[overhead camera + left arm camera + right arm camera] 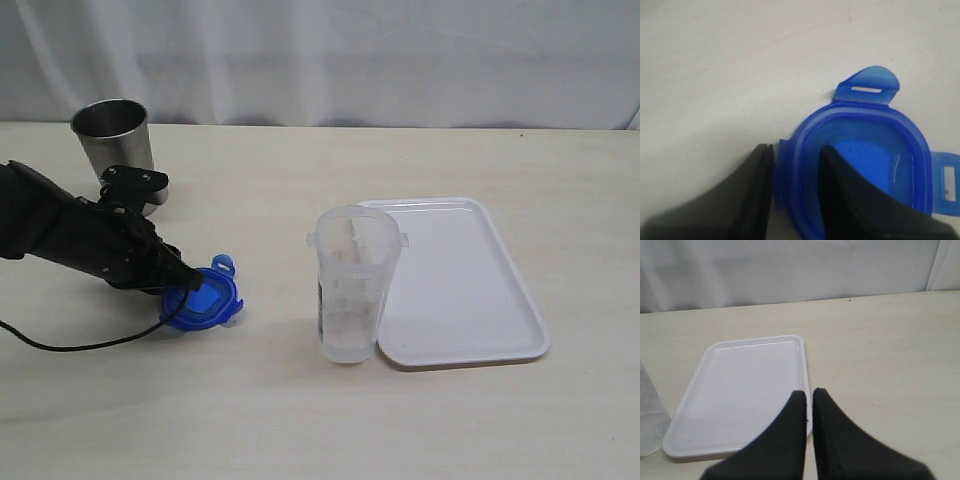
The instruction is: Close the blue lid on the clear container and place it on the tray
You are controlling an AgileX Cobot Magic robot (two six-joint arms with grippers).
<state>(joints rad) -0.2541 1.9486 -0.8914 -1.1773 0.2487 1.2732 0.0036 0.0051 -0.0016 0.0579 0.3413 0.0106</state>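
One blue lid [203,298] lies flat on the table [300,430], left of centre, well apart from the container and the tray. It sits hollow side up: bright blue, rounded outline, raised rim. Slotted snap tabs stick out from the edge, and two show clearly in the left wrist view.

The left gripper [186,284] is low at the lid's left edge. Its black fingers [757,185] straddle the rim, one outside and one inside the hollow. The fingers stand apart with the rim between them. A thin pale line shows by the outer finger, so I can't tell whether they actually pinch the rim.

The clear container [355,290] stands upright on the table near the middle, with its top open. It is see-through with a frosted look low down, has small lugs at the mouth, and appears empty. It is just beside the near left corner of the tray [480,300].

The tray is white and flat with rounded corners and a low rim, and lies right of centre. The right gripper [809,392] hangs over the tray's edge, fingers pressed together and holding nothing.

A steel cup [115,140] stands upright at the far left behind the left arm, its inside in shadow. A black cable [80,346] trails across the table below that arm.
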